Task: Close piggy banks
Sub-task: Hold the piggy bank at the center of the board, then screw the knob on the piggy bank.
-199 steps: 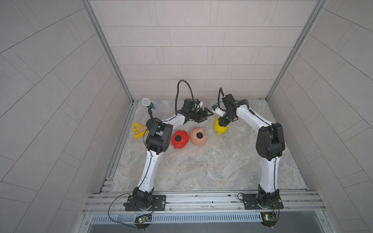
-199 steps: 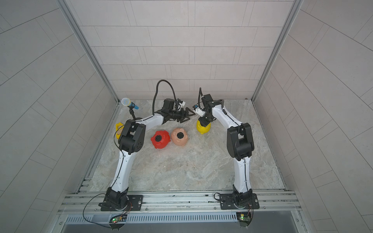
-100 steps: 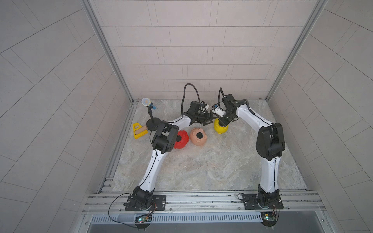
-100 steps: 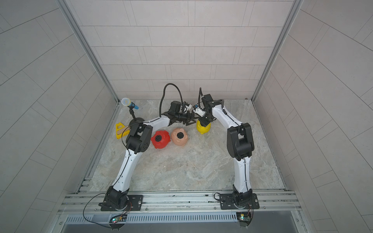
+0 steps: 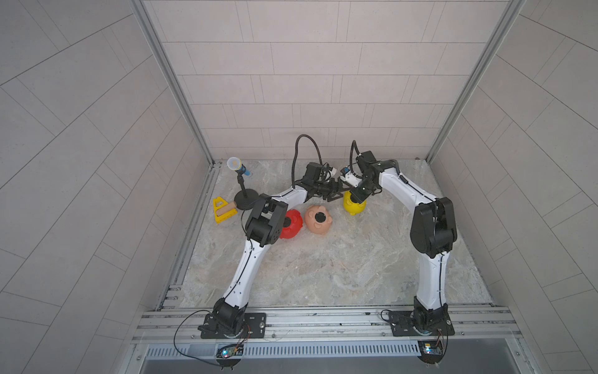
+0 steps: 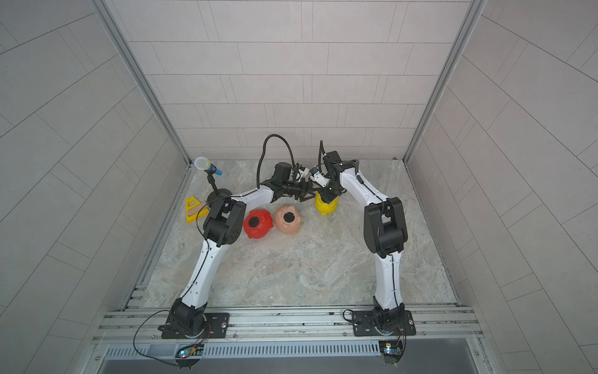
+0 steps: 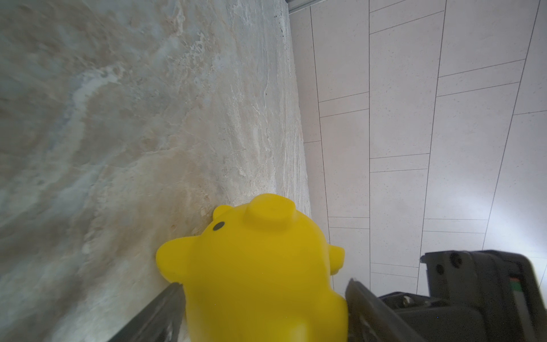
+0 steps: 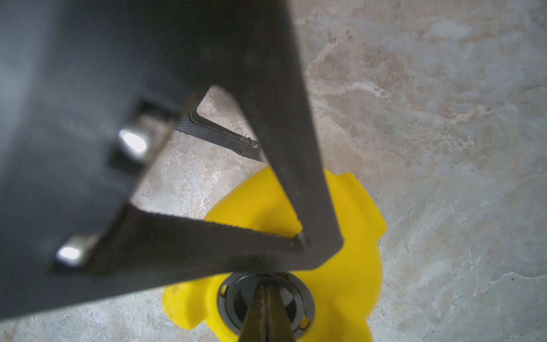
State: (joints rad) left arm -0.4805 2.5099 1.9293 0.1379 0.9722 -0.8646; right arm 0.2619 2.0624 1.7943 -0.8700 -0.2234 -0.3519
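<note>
The yellow piggy bank (image 5: 354,207) (image 6: 326,207) lies belly up near the back of the table. My left gripper (image 5: 343,193) (image 7: 263,284) reaches in from the left, one finger against each side of its body (image 7: 260,266). My right gripper (image 5: 355,198) (image 8: 265,296) comes down from above. It is shut, and its tips rest on the black round plug (image 8: 236,299) in the belly hole. The red piggy bank (image 5: 293,228) (image 6: 259,223) and the peach-pink piggy bank (image 5: 318,220) (image 6: 288,220) lie side by side, each with a black plug facing up.
A toy microphone (image 5: 238,165) on a black round stand (image 5: 244,204) and a yellow triangular toy (image 5: 223,210) sit at the back left. Tiled walls close in the back and both sides. My left elbow (image 5: 263,223) overhangs the red pig.
My left arm has swung right, from above the peach-pink pig to the yellow one, and its jaws have come in round it. The right gripper has stayed on the plug.
</note>
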